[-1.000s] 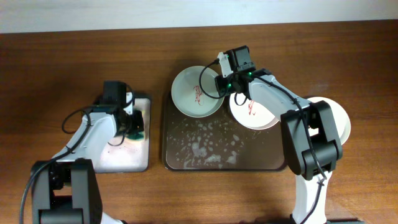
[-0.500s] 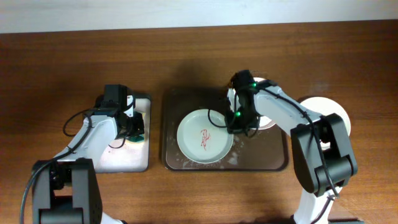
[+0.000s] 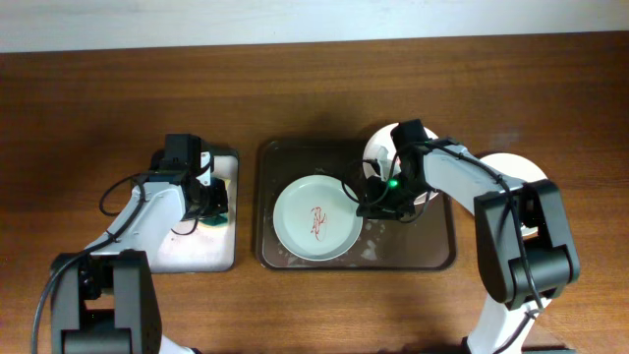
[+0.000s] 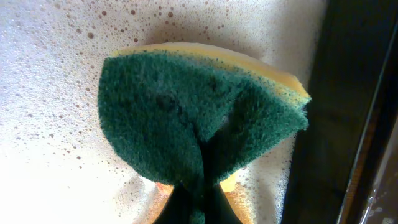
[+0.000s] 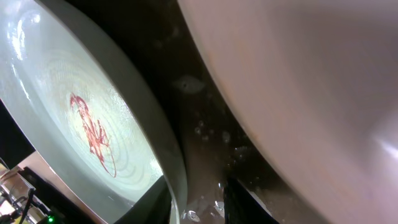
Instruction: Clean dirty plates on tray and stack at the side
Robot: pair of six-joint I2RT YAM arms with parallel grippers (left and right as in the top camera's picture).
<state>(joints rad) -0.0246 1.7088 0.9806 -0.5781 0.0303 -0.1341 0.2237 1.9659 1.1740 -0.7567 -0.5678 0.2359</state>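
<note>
A pale green plate (image 3: 316, 218) with a red smear lies in the left half of the dark tray (image 3: 413, 248). My right gripper (image 3: 366, 202) is at its right rim, open. In the right wrist view the plate (image 5: 74, 106) has its rim between the right gripper's (image 5: 199, 193) fingers, and the right finger stands apart from the rim. A second smeared plate (image 3: 378, 152) sits at the tray's back right, partly under the arm. A third plate (image 3: 529, 182) lies on the table right of the tray. My left gripper (image 3: 201, 202) is shut on a green sponge (image 4: 199, 112).
The white, sudsy sponge tray (image 3: 197, 246) sits to the left of the dark tray. Suds and water drops cover the dark tray's floor (image 5: 205, 124). The second plate's upper face fills the right of the right wrist view.
My right gripper brought the green plate from the tray's back left corner down to its left middle, then opened off the rim. The left arm has stayed still.
</note>
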